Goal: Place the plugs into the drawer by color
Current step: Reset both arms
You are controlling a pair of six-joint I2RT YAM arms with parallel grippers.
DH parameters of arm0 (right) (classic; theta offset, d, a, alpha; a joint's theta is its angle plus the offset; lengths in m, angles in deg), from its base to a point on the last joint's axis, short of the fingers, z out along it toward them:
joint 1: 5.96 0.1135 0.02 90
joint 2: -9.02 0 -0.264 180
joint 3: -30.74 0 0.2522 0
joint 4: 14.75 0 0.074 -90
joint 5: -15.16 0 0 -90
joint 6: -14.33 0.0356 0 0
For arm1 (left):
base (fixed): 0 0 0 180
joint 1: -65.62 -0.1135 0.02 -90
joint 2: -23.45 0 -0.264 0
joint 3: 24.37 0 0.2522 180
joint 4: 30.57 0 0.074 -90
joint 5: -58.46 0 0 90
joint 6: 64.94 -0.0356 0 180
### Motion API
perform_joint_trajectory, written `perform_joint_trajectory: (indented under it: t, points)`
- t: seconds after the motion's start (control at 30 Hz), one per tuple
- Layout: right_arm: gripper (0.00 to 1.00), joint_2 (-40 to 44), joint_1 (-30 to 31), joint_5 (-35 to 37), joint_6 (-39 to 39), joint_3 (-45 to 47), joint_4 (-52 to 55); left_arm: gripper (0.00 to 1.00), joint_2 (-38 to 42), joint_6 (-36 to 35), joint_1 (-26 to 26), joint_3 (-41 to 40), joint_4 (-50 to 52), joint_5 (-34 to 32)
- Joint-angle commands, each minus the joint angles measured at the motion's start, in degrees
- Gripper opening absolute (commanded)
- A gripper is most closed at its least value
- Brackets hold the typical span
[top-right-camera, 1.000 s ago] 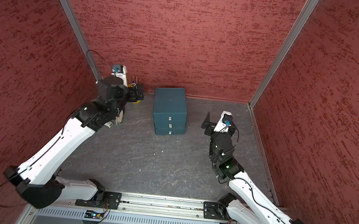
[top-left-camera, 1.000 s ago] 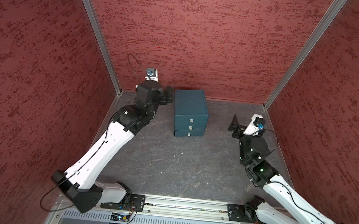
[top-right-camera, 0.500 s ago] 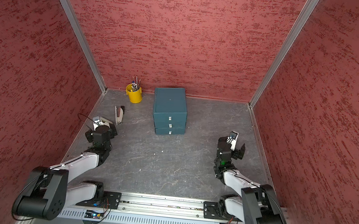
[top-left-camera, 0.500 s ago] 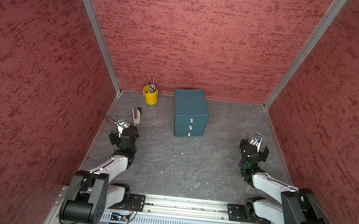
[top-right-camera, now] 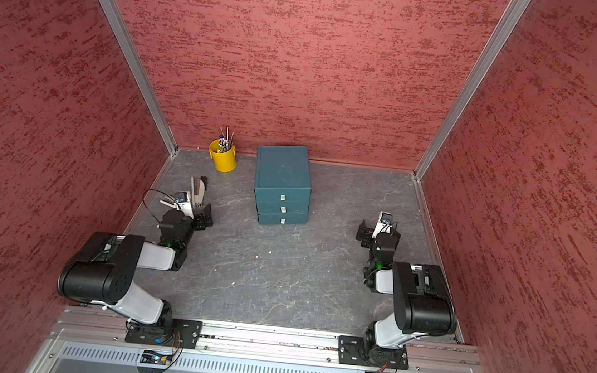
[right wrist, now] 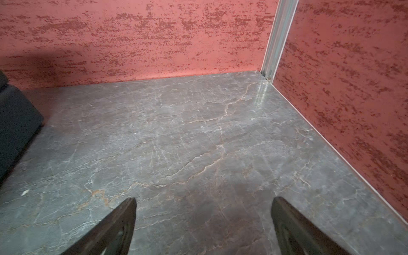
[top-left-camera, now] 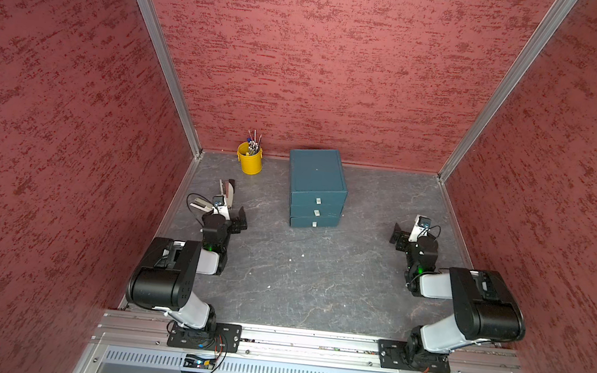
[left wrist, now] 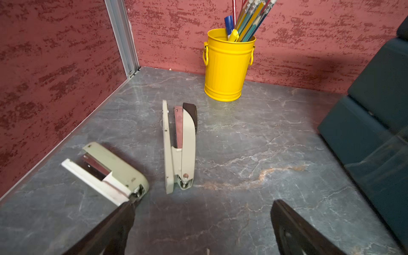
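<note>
Beside stapler [left wrist: 114,170]: left gripper [left wrist: 203,203] back from cup [left wrist: 227,66]; right gripper [right wrist: 204,198] retracted.

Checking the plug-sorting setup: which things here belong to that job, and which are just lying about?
Job:
- dark teal three-drawer cabinet, drawers shut
- left pincer and right pincer, both open
- no plugs in view

Lying about:
- yellow metal bucket of pens
- two beige metal staplers

Both top views: high over the front rail [top-left-camera: 312,340], far off, looking down and back across the tabletop [top-left-camera: 300,269]. Left wrist view: low, close, facing back-left corner, yellow cup [left wrist: 227,66]. Right wrist: back-right corner. All catch the drawers [top-left-camera: 317,189].
</note>
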Motion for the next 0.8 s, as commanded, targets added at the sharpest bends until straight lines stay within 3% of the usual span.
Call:
perform_joint_trajectory:
  t: [0.0, 0.07, 0.2, 0.33, 0.5, 0.57, 0.77]
  points:
    - [0.99, 0.2, -0.2, -4.7, 0.5, -0.7, -3.3, 1.0, 1.1, 0.5, -0.9, -0.3, -2.5, 3.1]
    - [0.98, 0.0, -0.1, -4.6, 0.5, -0.7, -3.6, 1.0, 0.2, 0.0, 0.6, 0.0, -4.0, -1.5]
    - [0.98, 0.2, -0.1, -4.6, 0.6, -1.3, -2.0, 1.0, 0.6, -1.7, 1.1, 3.2, 3.2, 1.4]
    - [0.98, 0.1, -0.1, -4.6, 0.5, -1.9, -1.0, 1.0, -0.3, -3.3, 3.2, 1.5, -1.8, -2.3]
    - [0.99, 0.1, -0.1, -4.7, 0.5, -2.1, -0.8, 1.0, -0.2, -3.3, 3.3, 1.5, -1.5, -2.5]
    - [0.99, 0.1, 0.6, -4.1, -0.5, -4.7, 4.7, 1.0, -0.2, -3.2, 3.3, 1.5, -1.3, -2.5]
    - [0.99, 0.1, 1.5, -3.2, -1.2, -4.1, 3.0, 1.0, -0.2, -3.2, 3.3, 1.5, -1.4, -2.6]
